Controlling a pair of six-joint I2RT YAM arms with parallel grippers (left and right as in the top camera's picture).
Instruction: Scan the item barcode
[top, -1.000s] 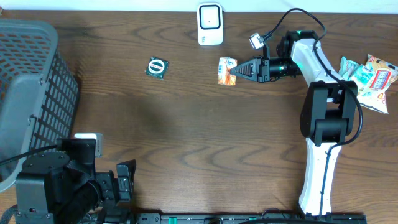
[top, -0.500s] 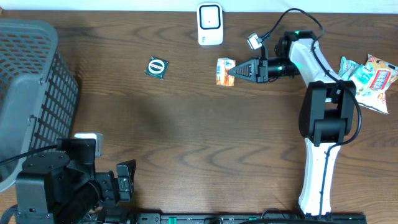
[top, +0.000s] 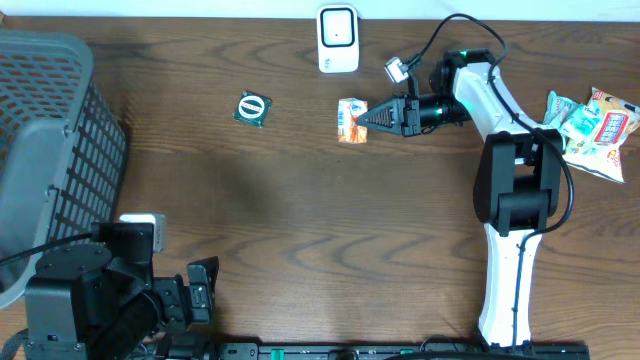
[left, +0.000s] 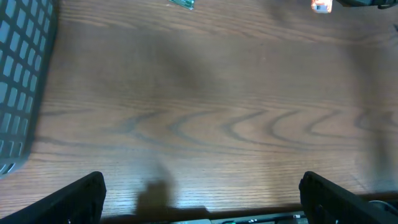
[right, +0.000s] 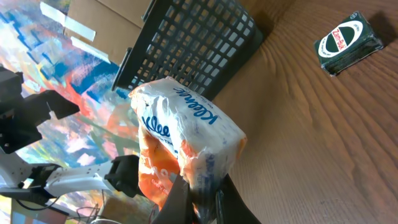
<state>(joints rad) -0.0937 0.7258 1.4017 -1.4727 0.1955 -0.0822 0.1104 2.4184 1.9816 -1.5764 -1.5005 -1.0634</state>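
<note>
"Kleenex" on tissue pk (right: 186, 140).

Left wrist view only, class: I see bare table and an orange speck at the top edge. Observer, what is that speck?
Observer: A tissue pack, pinched at one end by the right gripper, which is shut on it.
Operator: Where is the scanner?
Observer: A white device, probably the scanner, stands at the far edge of the table, just beyond the pack and apart from it.
Operator: Is the barcode showing?
Observer: Not in any view. The right wrist view shows only the Kleenex print on the wrapper.
</note>
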